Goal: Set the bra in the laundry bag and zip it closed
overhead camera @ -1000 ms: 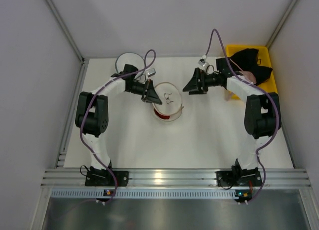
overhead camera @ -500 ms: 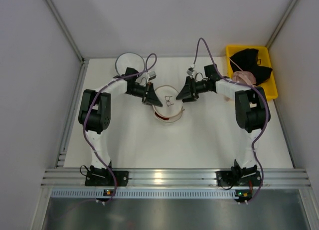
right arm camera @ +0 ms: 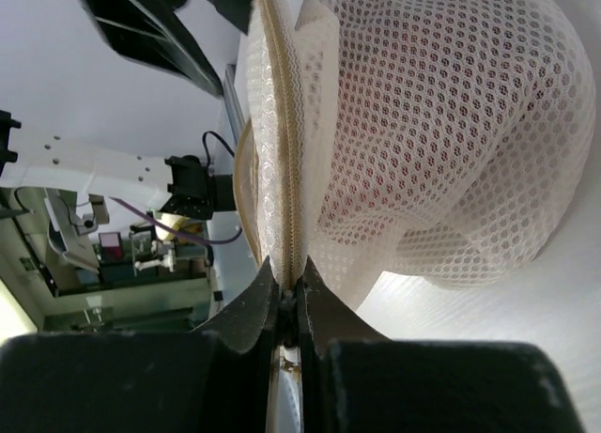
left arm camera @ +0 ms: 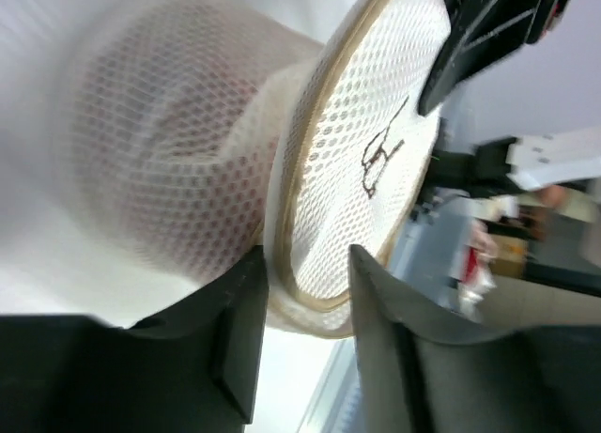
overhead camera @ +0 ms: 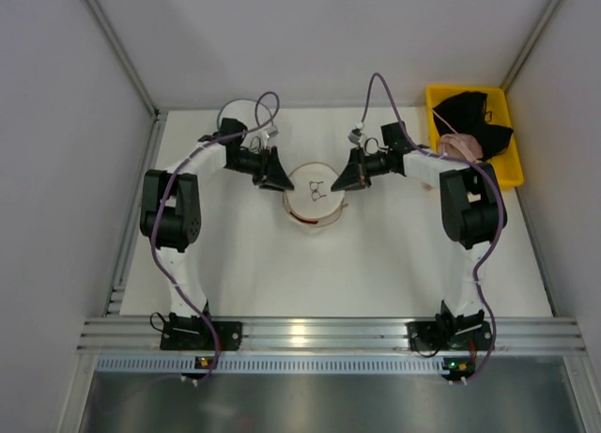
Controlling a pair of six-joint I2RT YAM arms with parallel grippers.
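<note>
From above, the laundry bag [overhead camera: 315,193] lies on the white desk [overhead camera: 282,283], toward its far side, round face up with the small dark mark [overhead camera: 317,187] showing. The left jaws meet its left edge and the right jaws its right edge, but neither gap can be read from here. Behind the left jaws lies a second round mesh bag [overhead camera: 237,112] with a dark rim. At the far right a yellow bin [overhead camera: 439,97] holds a black garment [overhead camera: 477,109] and a pale pink bra [overhead camera: 462,146]. All of these are well apart from the work.

In the left wrist view, the left jaws stand partly open around the bag's thick pale rim [left arm camera: 310,297]. The rim is still between the fingers, but they are opening, so I judge it is being let go. The red of the bra [left arm camera: 160,123] tints the mesh body, so it is inside the bag.

In the right wrist view, the right jaws are all but closed, pinching the zip seam [right arm camera: 282,151] at the rim. Something small and dark sits between the tips. It may be the pull, but I cannot tell. How much of the zip remains unclosed is hidden.

Several things could go wrong from here:
- The pinch on the zip is narrow, so a pull at an angle to the seam could slip it free.
- The bulging mesh lies just beside the teeth, and lace or a strap could snag there and jam the slider.
- If the left jaws stay off the rim once they have let go, the light bag would slide or turn with the pull and the zip would not run.
</note>
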